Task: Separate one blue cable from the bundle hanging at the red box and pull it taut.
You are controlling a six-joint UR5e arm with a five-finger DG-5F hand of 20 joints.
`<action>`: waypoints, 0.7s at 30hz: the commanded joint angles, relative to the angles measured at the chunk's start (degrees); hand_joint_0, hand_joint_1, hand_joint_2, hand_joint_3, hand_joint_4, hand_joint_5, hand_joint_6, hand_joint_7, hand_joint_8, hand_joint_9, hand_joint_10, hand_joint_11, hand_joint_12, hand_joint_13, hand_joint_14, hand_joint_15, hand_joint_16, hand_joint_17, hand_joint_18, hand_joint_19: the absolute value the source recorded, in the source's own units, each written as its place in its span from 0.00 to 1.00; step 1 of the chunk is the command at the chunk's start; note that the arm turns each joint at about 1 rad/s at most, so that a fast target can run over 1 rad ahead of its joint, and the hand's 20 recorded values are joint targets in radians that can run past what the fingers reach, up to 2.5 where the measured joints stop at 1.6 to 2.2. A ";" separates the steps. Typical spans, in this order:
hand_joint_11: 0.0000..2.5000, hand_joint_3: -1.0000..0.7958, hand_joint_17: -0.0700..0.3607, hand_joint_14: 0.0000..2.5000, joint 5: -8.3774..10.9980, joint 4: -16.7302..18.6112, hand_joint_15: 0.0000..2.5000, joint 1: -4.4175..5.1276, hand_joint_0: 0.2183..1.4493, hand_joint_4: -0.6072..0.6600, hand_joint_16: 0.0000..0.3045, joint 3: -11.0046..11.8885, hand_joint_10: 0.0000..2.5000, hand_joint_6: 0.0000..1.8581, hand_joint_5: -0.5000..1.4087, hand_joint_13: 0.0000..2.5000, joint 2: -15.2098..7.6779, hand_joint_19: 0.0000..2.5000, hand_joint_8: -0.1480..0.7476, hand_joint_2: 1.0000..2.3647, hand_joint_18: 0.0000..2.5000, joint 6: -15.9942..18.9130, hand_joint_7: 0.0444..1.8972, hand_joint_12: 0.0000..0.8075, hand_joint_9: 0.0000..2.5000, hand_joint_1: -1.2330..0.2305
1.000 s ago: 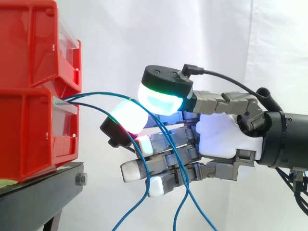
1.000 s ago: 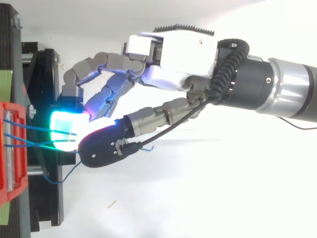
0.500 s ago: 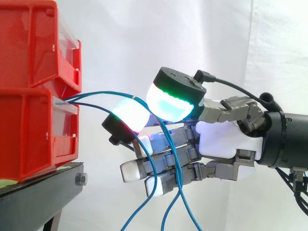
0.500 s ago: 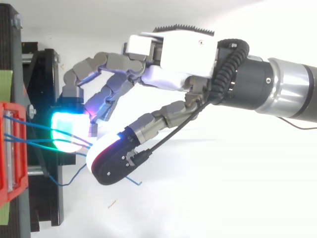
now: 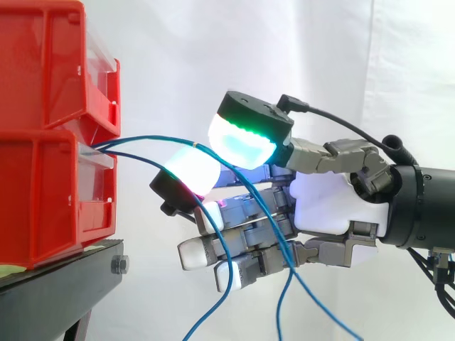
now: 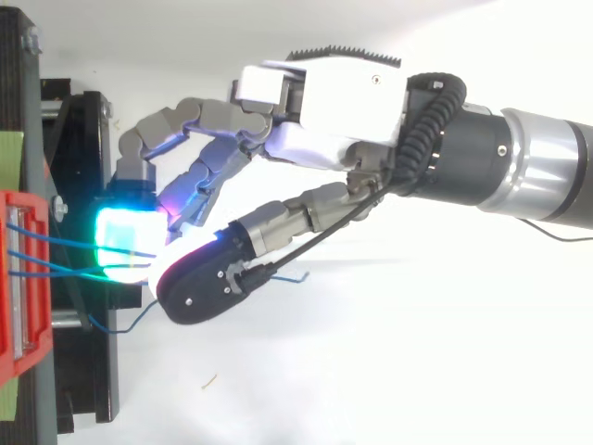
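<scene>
The grey-and-white robot hand (image 5: 334,206) reaches in from the right edge of the side view. Its fingers are curled, and the thumb's green-glowing pad meets a white-glowing fingertip (image 5: 186,172) with one thin blue cable (image 5: 142,140) nipped between them. That cable leaves the front lip of the lower red plastic bin (image 5: 43,192) at mid-left and arcs over the fingertip. It then slips under the thumb pad and drops across the lower fingers. The other blue cables (image 5: 135,158) start at the same lip, pass in front of the fingertip and hang down toward the bottom edge.

Behind everything hangs a plain white curtain (image 5: 213,50). In the top view the ground beneath is a bright white surface (image 6: 389,371).

A second red plastic bin (image 5: 43,64) is stacked above the first at upper left. Both sit on a black metal stand (image 5: 57,288) with a bolt head (image 5: 119,265) on its face. From above, the stand runs down the left edge, with a pale green strip (image 6: 8,158) beside the bin.

The thumb covers the spot where pad and cable meet, so how firm the hold is stays unclear. The hanging strands are cut off by the bottom edge of the side view. In the top view a short loose end (image 6: 298,275) pokes out beside the thumb, and which cable it belongs to is hard to say.
</scene>
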 commanded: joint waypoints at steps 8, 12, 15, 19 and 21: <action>0.27 0.45 0.44 0.01 0.00 0.01 0.19 0.18 0.36 0.65 0.17 0.07 0.01 0.30 0.20 0.31 0.07 0.19 0.57 0.01 0.33 -0.03 0.68 0.51 0.31 0.38; 0.28 0.50 0.44 0.01 0.00 0.01 0.19 0.18 0.41 0.64 0.17 -0.02 0.01 0.37 0.18 0.31 0.07 0.19 0.57 0.01 0.33 -0.03 0.61 0.52 0.30 0.32; 0.30 0.48 0.44 0.01 0.00 -0.07 0.19 0.18 0.43 0.66 0.17 0.07 0.01 0.45 0.15 0.31 -0.02 0.18 0.57 0.01 0.33 0.06 0.55 0.51 0.30 0.28; 0.31 0.42 0.44 0.01 0.00 0.01 0.19 0.18 0.44 0.69 0.17 -0.02 0.01 0.48 0.15 0.31 -0.02 0.17 0.57 0.01 0.33 0.06 0.53 0.51 0.29 0.25; 0.32 0.38 0.44 0.01 0.00 0.01 0.19 0.18 0.44 0.69 0.17 -0.02 0.01 0.48 0.15 0.31 -0.02 0.17 0.57 0.01 0.33 -0.03 0.54 0.51 0.29 0.24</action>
